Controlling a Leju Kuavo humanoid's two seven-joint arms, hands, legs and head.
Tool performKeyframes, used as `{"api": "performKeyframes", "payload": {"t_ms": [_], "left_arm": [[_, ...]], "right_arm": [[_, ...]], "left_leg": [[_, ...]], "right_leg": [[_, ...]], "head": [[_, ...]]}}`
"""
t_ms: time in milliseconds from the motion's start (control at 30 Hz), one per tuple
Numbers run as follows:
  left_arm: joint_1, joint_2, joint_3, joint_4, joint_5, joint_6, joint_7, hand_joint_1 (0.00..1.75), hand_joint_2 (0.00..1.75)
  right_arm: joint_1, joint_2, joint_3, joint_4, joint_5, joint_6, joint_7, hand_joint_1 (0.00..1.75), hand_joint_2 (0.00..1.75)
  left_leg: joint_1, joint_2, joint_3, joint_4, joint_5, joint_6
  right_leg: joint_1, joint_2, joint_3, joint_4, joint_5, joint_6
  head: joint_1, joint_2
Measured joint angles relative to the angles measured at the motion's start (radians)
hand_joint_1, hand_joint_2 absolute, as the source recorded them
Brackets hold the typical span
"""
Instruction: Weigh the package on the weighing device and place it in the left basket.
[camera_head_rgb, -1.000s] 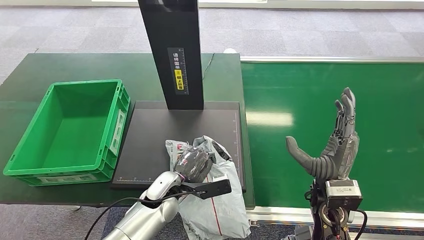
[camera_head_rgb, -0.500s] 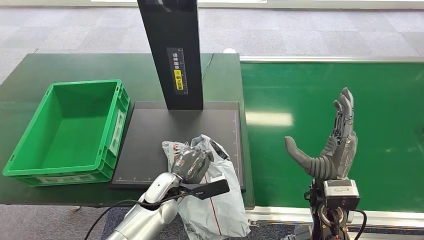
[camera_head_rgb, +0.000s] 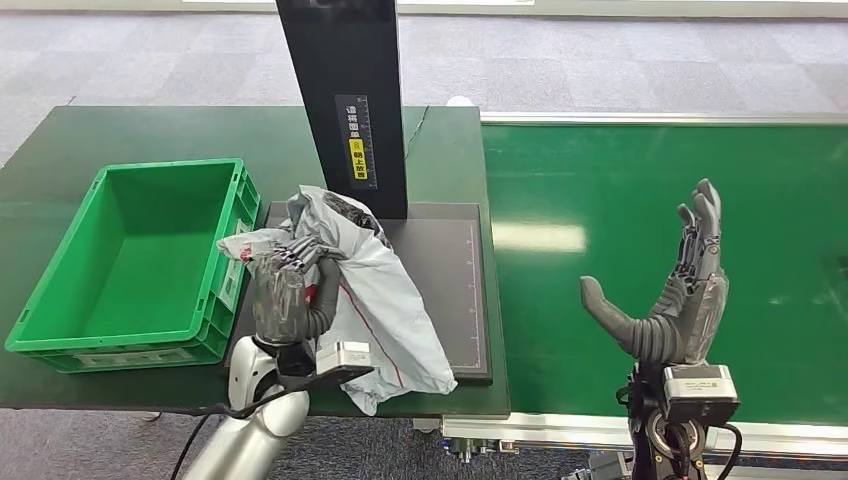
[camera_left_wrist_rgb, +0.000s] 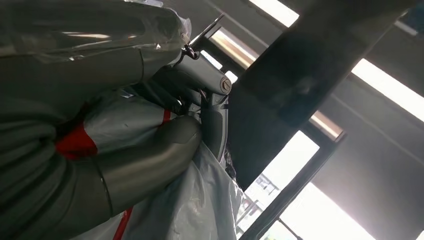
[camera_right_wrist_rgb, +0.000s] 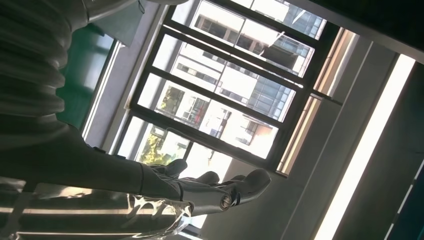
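in the head view the left hand grips the grey package, a crumpled plastic mailer bag with a red stripe, lifted above the left part of the black weighing device; the bag's top is bunched at the fingers and its lower end hangs toward the platform's front edge, though whether it touches the platform cannot be told. the hand and bag sit just beside the right wall of the green basket, which stands on the dark green table to the left of the scale. the scale's black upright column rises behind the bag. the right hand is raised over the green conveyor belt, well apart from the package, fingers spread and pointing up, holding nothing. in the left wrist view the left hand's thumb and fingers close around the grey package, with the dark column beyond. in the right wrist view the right hand shows straightened fingers with nothing between them, set against a large window.
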Motion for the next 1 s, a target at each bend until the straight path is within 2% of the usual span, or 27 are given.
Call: {"api": "performKeyframes", "payload": {"t_ms": [100, 200, 367, 500, 600, 1000], "left_arm": [[0.035, -0.011, 0.073, -0.08, 0.021, 0.003, -0.129, 1.75, 1.75], [0.071, -0.025, 0.148, -0.16, 0.005, 0.003, -0.188, 1.75, 1.75], [0.095, -0.045, 0.242, -0.274, -0.087, 0.003, -0.197, 1.75, 1.75], [0.085, -0.062, 0.333, -0.332, -0.222, 0.003, -0.197, 1.75, 1.75], [0.074, -0.066, 0.39, -0.35, -0.239, 0.003, -0.197, 1.75, 1.75], [0.066, -0.071, 0.442, -0.369, -0.241, 0.003, -0.197, 1.75, 1.75]], "right_arm": [[0.008, -0.012, 0.004, 0.0, -0.015, -0.018, -0.006, 0.0, 1.75], [0.022, -0.023, 0.012, 0.0, -0.03, -0.034, -0.014, 0.0, 1.75], [0.036, -0.038, 0.032, 0.0, -0.041, -0.047, -0.015, 0.0, 1.75], [0.039, -0.047, 0.046, 0.0, -0.041, -0.051, -0.015, 0.0, 1.75], [0.039, -0.052, 0.054, 0.0, -0.041, -0.051, -0.015, 0.0, 1.75], [0.039, -0.058, 0.062, 0.0, -0.041, -0.051, -0.015, 0.0, 1.75]], "left_leg": [[0.0, 0.0, 0.0, 0.0, 0.0, 0.0], [0.0, 0.0, -0.001, 0.0, 0.0, 0.0], [0.0, 0.0, -0.001, 0.0, 0.0, 0.0], [0.0, 0.0, 0.0, 0.0, 0.0, 0.0], [0.0, 0.0, 0.0, 0.0, 0.0, 0.0], [0.0, 0.0, 0.0, 0.0, 0.0, 0.0]], "right_leg": [[0.0, 0.0, 0.0, 0.0, 0.0, 0.0], [0.0, 0.0, -0.001, 0.0, 0.0, 0.0], [0.0, 0.0, -0.001, 0.0, 0.0, 0.0], [0.0, 0.0, 0.0, 0.0, 0.0, 0.0], [0.0, 0.0, -0.001, 0.0, 0.0, 0.0], [0.0, 0.0, -0.001, 0.0, 0.0, 0.0]], "head": [[0.0, 0.0], [0.0, 0.0], [0.0, 0.0], [0.0, 0.0], [0.0, 0.0], [0.0, 0.0]]}}
